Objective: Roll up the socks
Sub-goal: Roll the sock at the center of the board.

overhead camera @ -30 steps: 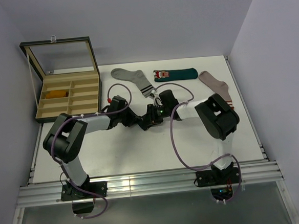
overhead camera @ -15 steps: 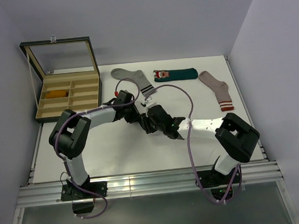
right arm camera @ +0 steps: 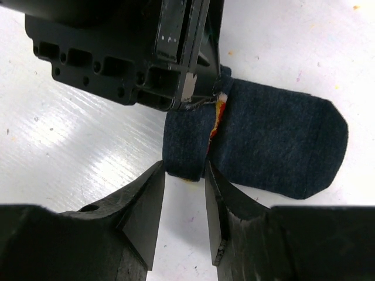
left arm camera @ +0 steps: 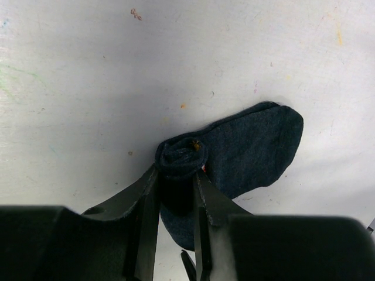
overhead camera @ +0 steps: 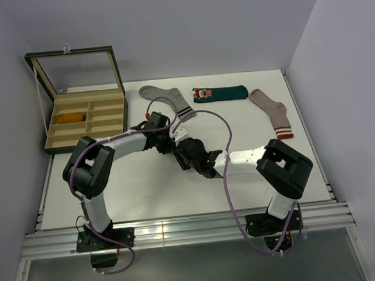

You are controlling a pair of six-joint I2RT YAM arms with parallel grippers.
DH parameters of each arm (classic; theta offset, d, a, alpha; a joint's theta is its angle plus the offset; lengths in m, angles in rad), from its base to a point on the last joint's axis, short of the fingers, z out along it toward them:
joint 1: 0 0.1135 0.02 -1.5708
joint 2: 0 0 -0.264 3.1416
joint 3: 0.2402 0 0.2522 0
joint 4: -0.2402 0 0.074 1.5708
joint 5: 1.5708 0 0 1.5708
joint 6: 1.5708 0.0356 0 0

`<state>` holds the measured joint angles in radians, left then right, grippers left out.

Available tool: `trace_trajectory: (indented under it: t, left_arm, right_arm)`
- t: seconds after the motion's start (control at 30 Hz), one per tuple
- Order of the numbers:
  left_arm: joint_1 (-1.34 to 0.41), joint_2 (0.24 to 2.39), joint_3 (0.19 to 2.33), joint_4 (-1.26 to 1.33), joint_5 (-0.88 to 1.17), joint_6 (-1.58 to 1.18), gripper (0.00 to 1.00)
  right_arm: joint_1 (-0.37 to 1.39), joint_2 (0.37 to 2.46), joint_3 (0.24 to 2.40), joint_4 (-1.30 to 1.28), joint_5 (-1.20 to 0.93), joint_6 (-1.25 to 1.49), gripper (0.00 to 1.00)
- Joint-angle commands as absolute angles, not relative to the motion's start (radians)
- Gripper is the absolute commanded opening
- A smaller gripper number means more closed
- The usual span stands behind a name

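From above: reaching low over the bench (overhead camera: 146, 188) with both arms, left pincer (overhead camera: 175, 146) and right pincer (overhead camera: 187, 156) meeting at the centre. Compared with a second ago, right elbow swung nearer, forearm now coming in low from the right.

Left wrist: clamped on the rolled end of the navy sock (left arm camera: 252, 143), toe part lying flat on the bench to the right.

Right wrist: jaws apart, one at each side of the roll's near end; gripping or only beside it, cannot tell.

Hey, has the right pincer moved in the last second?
Hardly from its place. In the top view the right pincer is still at the navy sock.
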<state>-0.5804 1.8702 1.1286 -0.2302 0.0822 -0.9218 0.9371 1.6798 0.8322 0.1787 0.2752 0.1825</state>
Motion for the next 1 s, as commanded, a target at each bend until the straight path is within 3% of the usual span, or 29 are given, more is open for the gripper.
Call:
trace_trajectory:
  t: [0.0,0.53,0.97]
  left_arm:
    - [-0.587,1.927,1.118,-0.360,0.032,-0.870,0.19]
    - [-0.592,1.928,1.117,-0.354,0.049,-0.876,0.18]
    - [-0.594,1.937,1.129,-0.360,0.066,-0.865,0.19]
  right_arm:
    - [0.950,1.654,0.879,0.218,0.322,0.158,0.40]
    - [0.979,1.733,0.923,0.181,0.380,0.184,0.32]
    - [0.922,1.812,0.910,0.026,0.375,0.279,0.38]
